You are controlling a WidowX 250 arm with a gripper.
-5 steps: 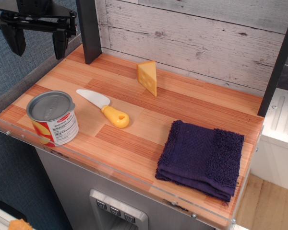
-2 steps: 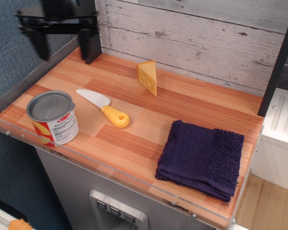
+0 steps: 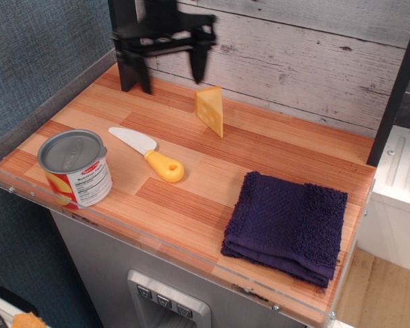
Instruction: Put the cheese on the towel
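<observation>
The cheese (image 3: pixel 210 109) is a yellow-orange wedge with round holes, standing on edge at the back middle of the wooden counter. The towel (image 3: pixel 287 224) is dark purple, folded and thick, at the front right. My black gripper (image 3: pixel 171 71) hangs open above the back of the counter, up and to the left of the cheese, with its right finger (image 3: pixel 199 63) just above the wedge's top. It holds nothing.
A toy knife (image 3: pixel 152 156) with a yellow handle and white blade lies left of centre. A tin can (image 3: pixel 75 168) stands at the front left. A black post (image 3: pixel 126 48) stands at the back left, a plank wall (image 3: pixel 294 48) behind, clear acrylic rim (image 3: pixel 157 242) along the front.
My gripper has moved right from the far left corner, across the black post, to just above and left of the cheese. Nothing on the counter has moved.
</observation>
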